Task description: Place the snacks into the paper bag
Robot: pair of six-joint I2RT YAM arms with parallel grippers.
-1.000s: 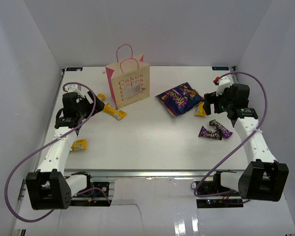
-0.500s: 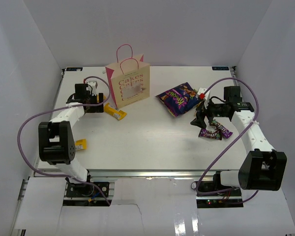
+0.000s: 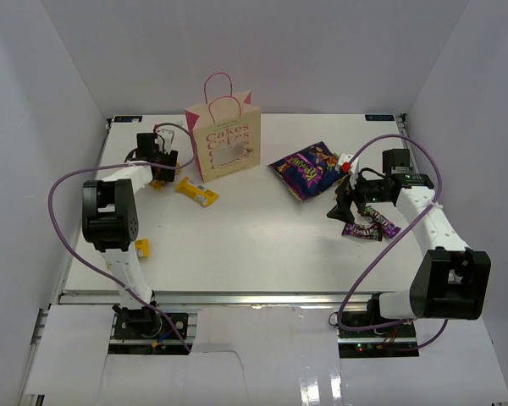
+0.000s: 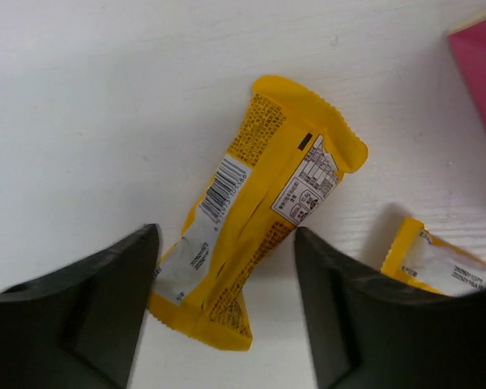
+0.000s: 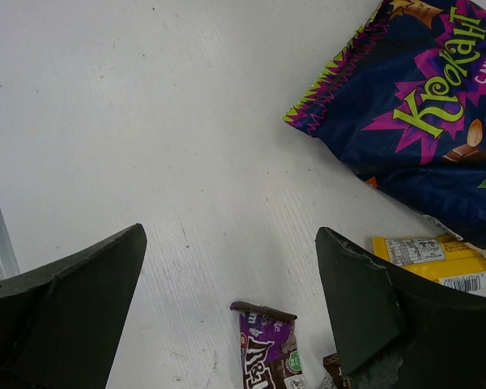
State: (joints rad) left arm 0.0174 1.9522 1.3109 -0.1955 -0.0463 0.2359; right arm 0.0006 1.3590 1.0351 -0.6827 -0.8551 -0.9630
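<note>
Top external shows me the paper bag (image 3: 226, 139) upright, visible snacks (image 3: 309, 169) all lying outside it; left wrist has the left gripper (image 4: 224, 243) wide astride a yellow bar (image 4: 259, 203); right wrist, the right gripper (image 5: 231, 243) wide, empty, near a purple packet (image 5: 267, 348).

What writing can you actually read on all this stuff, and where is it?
"Cakes": paper bag.
"Крокант": purple chip bag.
"M&M", partly cut off: small purple packet.
Yellow bar: barcode and fine print, too small to read.
</note>
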